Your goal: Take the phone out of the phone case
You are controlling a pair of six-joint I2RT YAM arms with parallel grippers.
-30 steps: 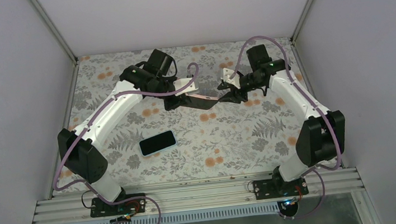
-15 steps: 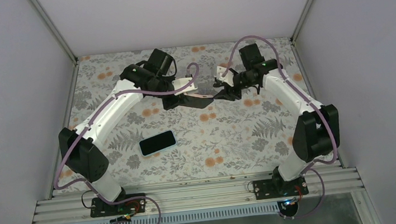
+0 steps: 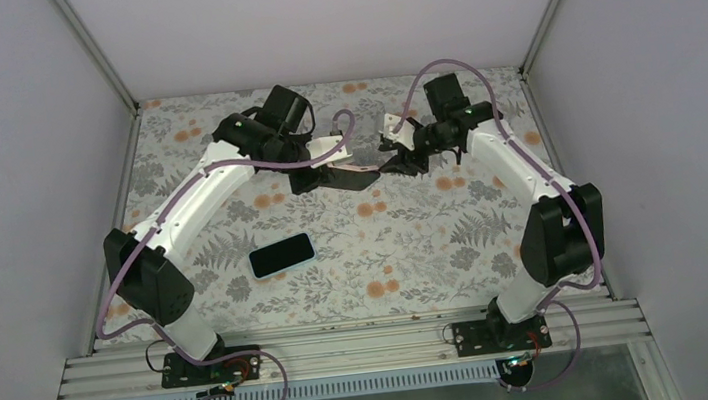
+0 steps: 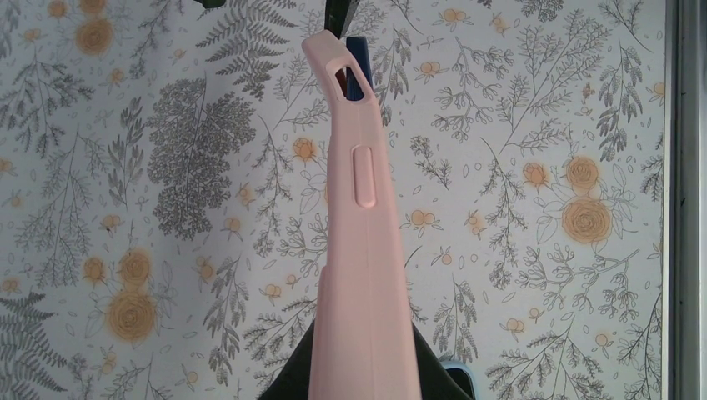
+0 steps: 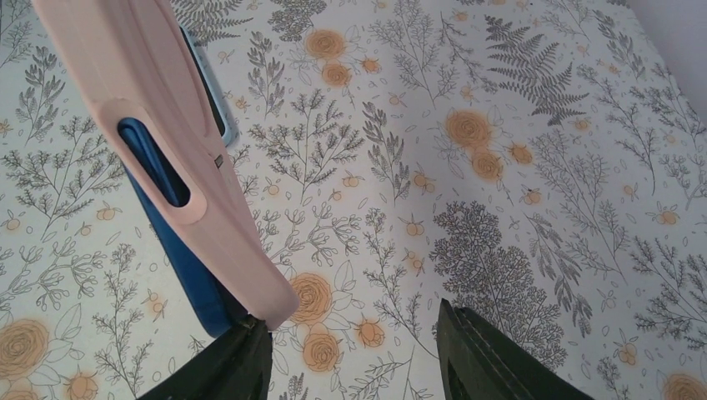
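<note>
progress looks partial: soft pink phone case [image 4: 363, 250] is clamped edge-on above the floral surface [image 5: 500, 167] by the left end effector [image 4: 364, 383], dark blue phone [image 5: 179, 250] is only partly peeled out, right end effector [image 5: 350, 350] is spread wide, nothing gripped.

Tabletop cloth [image 3: 416, 253] printed with grey ferns, orange flowers. Plain pale walls [image 3: 329, 12] on three sides; metal posts [image 3: 97, 53] at far corners. Aluminium rail [image 3: 347, 347] along near edge.
</note>
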